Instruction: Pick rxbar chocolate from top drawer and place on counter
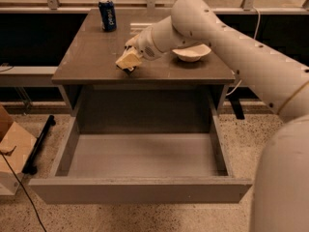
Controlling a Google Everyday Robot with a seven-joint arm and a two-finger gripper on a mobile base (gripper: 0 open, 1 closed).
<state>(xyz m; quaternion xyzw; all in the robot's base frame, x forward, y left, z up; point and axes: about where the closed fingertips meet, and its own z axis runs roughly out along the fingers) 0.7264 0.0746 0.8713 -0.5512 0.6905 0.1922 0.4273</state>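
The top drawer (140, 191) is pulled wide open and its grey floor is bare. My gripper (128, 63) is over the counter (91, 57), near the middle of its front half, at the end of the white arm that reaches in from the right. It is shut on the rxbar chocolate (130, 71), of which only a small dark end shows under the pale fingers (125, 59). The bar is at or just above the counter surface; I cannot tell if it touches.
A blue soda can (107, 14) stands at the counter's back left. A white bowl (191, 52) sits on the counter right of the gripper. A cardboard box (12, 149) and a black bar (39, 143) lie on the floor at left.
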